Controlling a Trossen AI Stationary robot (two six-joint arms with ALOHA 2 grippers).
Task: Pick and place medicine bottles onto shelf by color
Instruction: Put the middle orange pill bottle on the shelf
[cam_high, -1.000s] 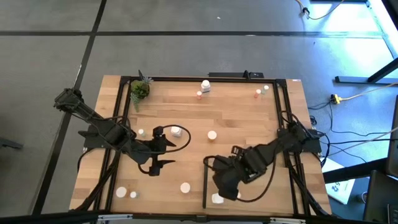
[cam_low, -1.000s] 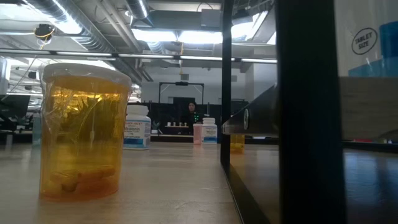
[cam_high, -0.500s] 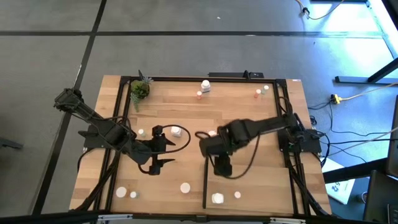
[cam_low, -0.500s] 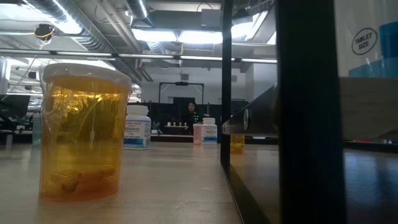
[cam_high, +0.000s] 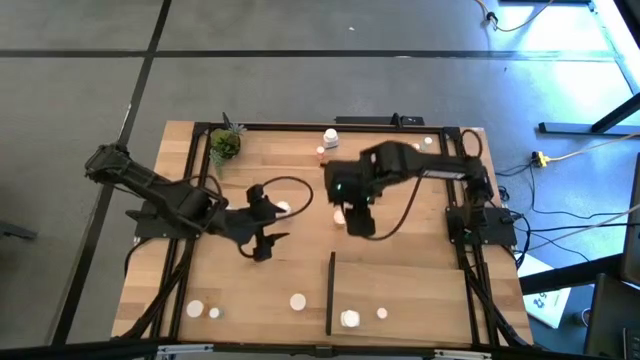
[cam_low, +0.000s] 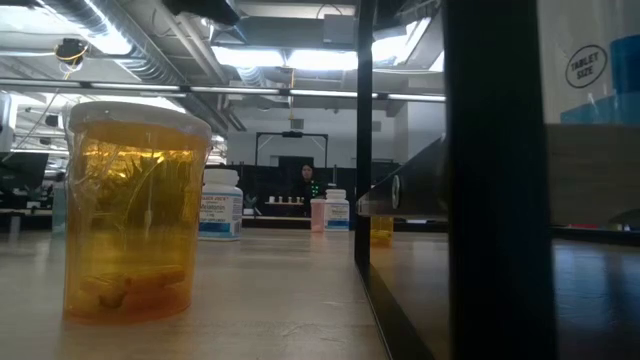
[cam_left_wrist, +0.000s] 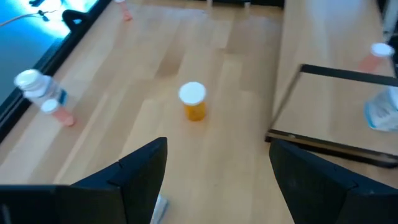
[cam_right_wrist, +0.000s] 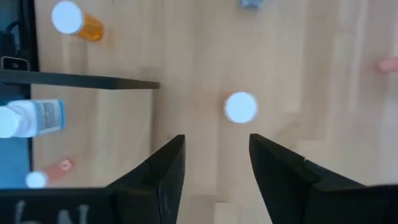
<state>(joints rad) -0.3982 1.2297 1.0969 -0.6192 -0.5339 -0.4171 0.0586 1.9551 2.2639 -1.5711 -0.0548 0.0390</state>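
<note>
My right pincer (cam_high: 358, 220) has swung off the shelf (cam_high: 400, 290) to mid-tabletop, spread and empty above a white-capped bottle (cam_right_wrist: 240, 107). I should centre the cap between both fingers before lowering. My left pincer (cam_high: 262, 240) waits spread, empty.

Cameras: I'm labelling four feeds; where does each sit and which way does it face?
High view: overhead, looking straight down; shows both arms, left end effector and right end effector.
Low view: tabletop height, looking level across; amber vial close.
Left wrist view: past own fingers toward orange bottle.
Right wrist view: down past own fingers onto white cap.
Shared: both wrist views show that orange bottle.
</note>
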